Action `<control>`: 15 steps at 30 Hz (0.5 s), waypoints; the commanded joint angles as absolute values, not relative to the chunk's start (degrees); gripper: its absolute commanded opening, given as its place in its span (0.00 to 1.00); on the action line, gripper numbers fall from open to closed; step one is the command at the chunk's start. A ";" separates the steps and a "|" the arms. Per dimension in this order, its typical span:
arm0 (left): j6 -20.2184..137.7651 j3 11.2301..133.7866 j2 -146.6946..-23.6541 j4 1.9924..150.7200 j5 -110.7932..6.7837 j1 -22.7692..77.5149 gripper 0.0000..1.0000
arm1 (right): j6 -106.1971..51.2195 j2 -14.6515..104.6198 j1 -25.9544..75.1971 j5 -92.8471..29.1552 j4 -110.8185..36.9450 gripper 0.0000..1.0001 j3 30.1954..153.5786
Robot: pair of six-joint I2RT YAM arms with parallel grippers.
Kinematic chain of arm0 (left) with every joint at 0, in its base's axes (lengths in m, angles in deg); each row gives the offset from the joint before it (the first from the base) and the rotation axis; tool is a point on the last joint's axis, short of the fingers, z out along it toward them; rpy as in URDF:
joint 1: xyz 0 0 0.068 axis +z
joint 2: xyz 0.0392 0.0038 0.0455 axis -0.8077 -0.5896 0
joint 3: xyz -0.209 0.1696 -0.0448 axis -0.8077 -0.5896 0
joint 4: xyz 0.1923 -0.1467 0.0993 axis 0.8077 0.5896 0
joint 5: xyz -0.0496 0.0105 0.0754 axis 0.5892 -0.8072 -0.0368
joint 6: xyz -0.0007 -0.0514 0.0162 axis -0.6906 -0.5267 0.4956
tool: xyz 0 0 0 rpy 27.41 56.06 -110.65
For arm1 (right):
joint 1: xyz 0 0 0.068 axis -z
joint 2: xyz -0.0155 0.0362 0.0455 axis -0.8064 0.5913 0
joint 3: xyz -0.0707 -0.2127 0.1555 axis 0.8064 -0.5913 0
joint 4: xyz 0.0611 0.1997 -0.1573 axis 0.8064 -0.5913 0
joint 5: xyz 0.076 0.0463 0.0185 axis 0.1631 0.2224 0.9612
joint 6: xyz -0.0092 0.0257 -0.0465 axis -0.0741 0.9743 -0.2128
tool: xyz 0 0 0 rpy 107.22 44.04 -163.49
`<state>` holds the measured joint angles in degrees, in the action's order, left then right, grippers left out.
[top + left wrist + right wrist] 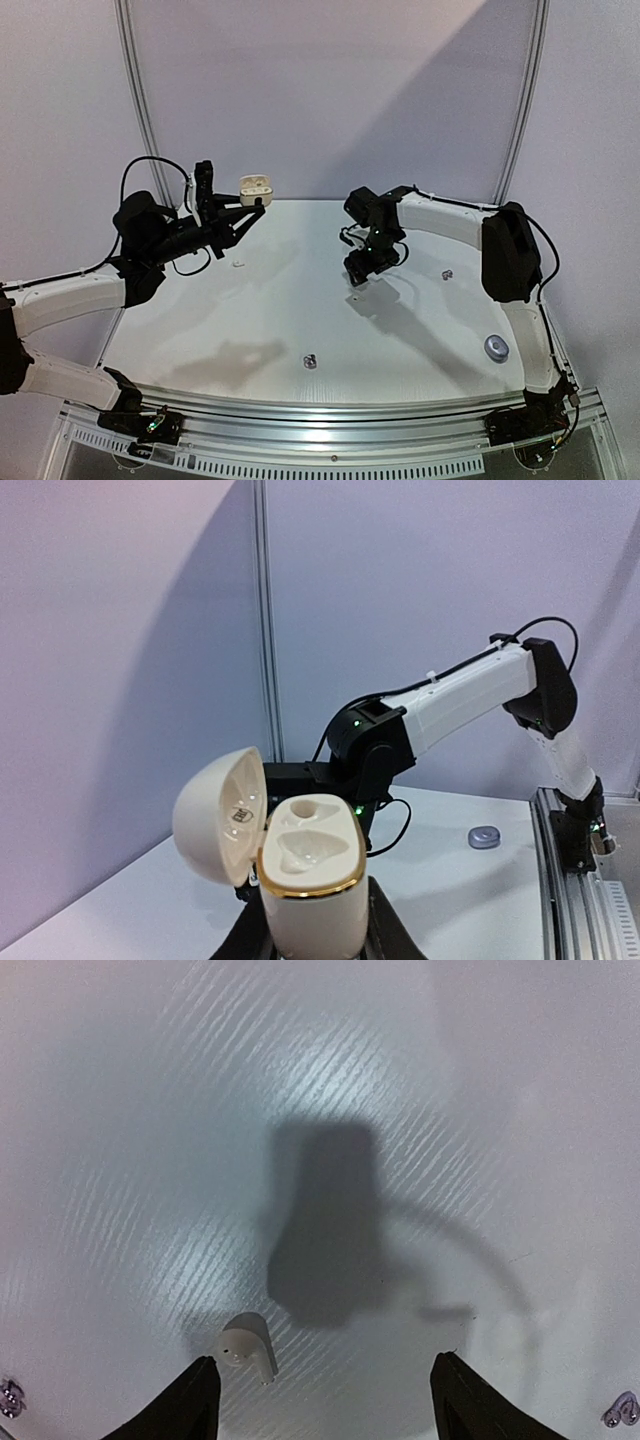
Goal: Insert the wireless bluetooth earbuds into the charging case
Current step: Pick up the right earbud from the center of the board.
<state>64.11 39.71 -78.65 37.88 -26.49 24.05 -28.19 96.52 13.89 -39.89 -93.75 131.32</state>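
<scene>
ok so closest in, one dark earbud [310, 361] sits on the white tabletop [230, 330] by the middle of the near edge; over by the right edge there's a small grey case [496, 347], lid closed, lying on its own, well apart from everything else

further in, around the middle, the right gripper [325, 1405] hangs just above the surface with its jaws spread apart and nothing between the pads; a white earbud [248, 1345] lies flat on the tabletop inside that gap, just beside one finger [190, 1405], looks like it's not touching; the second dark earbud [446, 272] lies to the right of that gripper, nearer the right edge

on the left side the other white earbud [238, 265] is on the tabletop, near the left arm

furthest back, up in the air over the far left part, the left gripper [250, 210] is clamped on the cream charging case [310, 885]; the case stands upright with a gold rim and its lid [220, 815] flipped open to one side; can't tell if anything sits in the two wells
</scene>
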 commanded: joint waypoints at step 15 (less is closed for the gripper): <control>64.43 40.20 -78.67 39.61 -26.15 24.25 0.00 | -45.39 102.83 10.37 -36.00 -94.84 0.59 131.78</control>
<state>64.13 39.71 -78.65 38.91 -26.42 24.05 -43.10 100.72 10.00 -34.67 -93.44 131.38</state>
